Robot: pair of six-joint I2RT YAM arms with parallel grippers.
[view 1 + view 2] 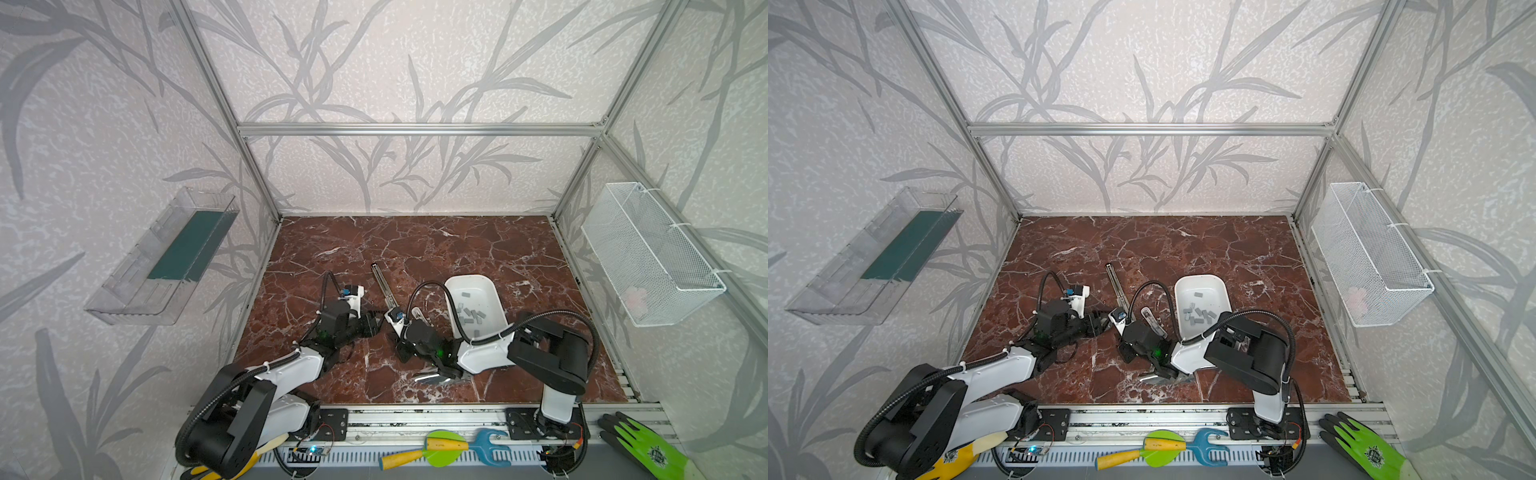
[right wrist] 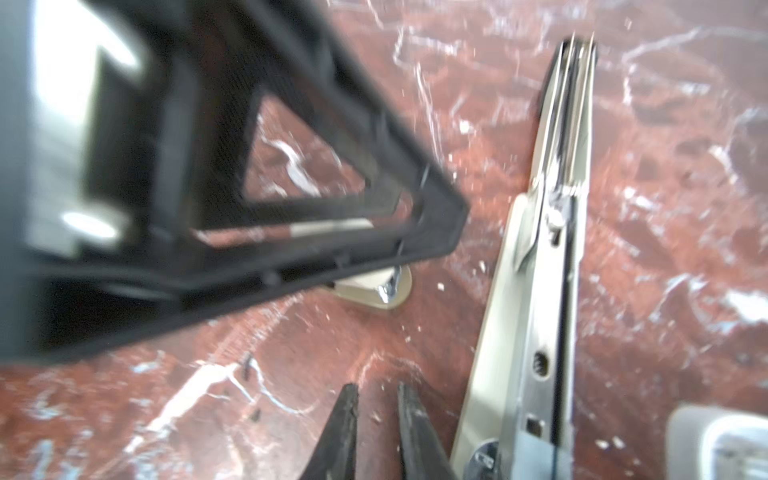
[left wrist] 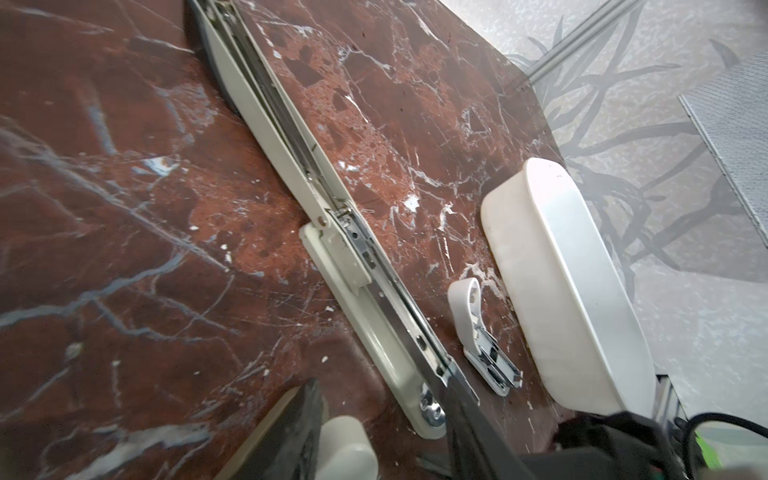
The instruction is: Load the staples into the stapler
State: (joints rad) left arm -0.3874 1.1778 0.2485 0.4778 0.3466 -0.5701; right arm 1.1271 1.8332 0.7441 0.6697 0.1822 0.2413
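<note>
STEP: brace stapler (image 3: pixel 357 253) | my left gripper (image 3: pixel 382 415): part-open above the table to its left, grip unconfirmed | my right gripper (image 2: pixel 376 390): near-closed, empty | METHOD: clamp squarely before fetching staples (image 1: pixel 471 316)

It was a robot test cell: aluminium framing (image 1: pixel 415 129) enclosed wallpapered panels (image 1: pixel 374 62) and a marble-patterned tabletop (image 1: pixel 415 245), with robot arms (image 1: pixel 286 365) bolted to a front rail (image 1: pixel 415 417)

Table (image 1: pixel 415 245): red-brown marble
Tray (image 1: pixel 469 279): white, right of centre
Left wall: clear bin (image 1: pixel 137 286)
Right wall: wire basket (image 1: pixel 652 253)
Near edge: green glove (image 1: pixel 648 449) right, yellow glove (image 1: pixel 959 459) left, tools (image 1: pixel 444 451) between
</note>
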